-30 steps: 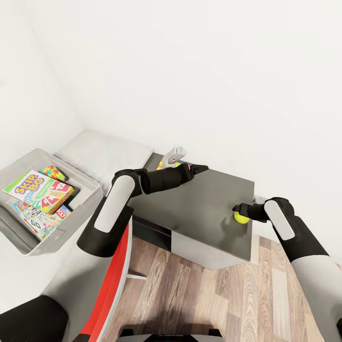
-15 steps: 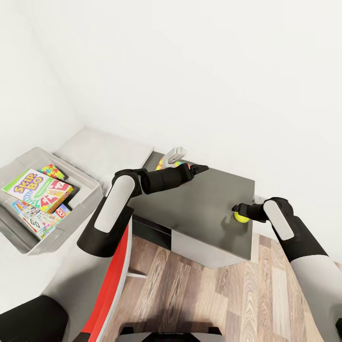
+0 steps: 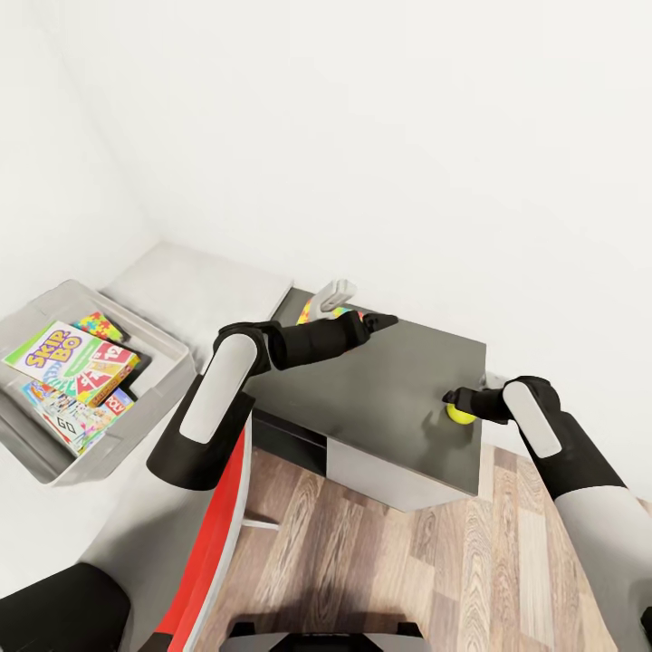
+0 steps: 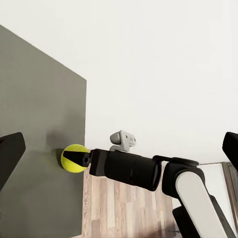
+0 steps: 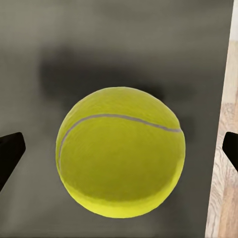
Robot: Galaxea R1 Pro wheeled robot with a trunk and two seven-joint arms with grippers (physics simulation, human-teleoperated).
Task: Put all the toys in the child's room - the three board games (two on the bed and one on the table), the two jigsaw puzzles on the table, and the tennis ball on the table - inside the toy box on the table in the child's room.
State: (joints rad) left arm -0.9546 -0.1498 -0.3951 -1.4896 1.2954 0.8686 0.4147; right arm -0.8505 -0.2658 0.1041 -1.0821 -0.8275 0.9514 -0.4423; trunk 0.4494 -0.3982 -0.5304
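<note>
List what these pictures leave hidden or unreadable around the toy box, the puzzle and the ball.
- Toy box: head view's left edge cuts it off.
- Blue board game: mostly under the SKIP-BO box and MONOPOLY box.
- Jigsaw puzzle on the table: left arm hides most.
- Tennis ball: right gripper covers part, contact unclear.

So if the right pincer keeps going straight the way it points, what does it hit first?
The tennis ball, most likely: it sits centred between the right pincer's open fingers, resting on the dark table wing.
</note>
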